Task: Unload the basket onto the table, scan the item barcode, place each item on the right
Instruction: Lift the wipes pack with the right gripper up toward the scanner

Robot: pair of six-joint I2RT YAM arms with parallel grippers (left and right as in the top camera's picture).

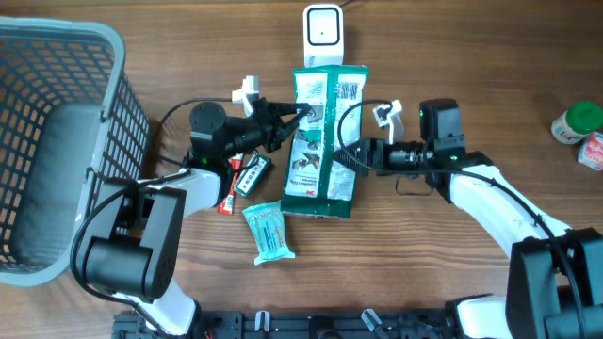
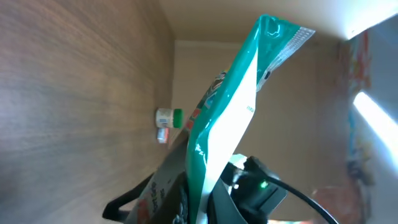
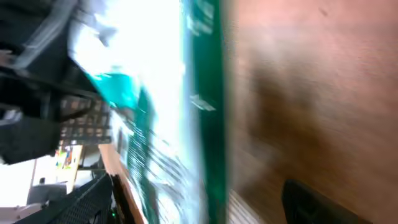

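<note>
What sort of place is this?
Likely a mock shop checkout on a wooden table: a white scanner stands at the back, a grey basket to one side, and packaged goods such as a green bag between.

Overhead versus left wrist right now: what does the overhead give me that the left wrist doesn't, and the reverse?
Only the overhead: the white scanner at the far edge, the grey basket on the left, a small teal packet near the front, and both arms flanking the green bag, with the left gripper shut on its edge. Only the left wrist: the bag seen edge-on, thin, with its crimped top seal. Both: the green bag, the green-capped bottle and the wooden table.
</note>
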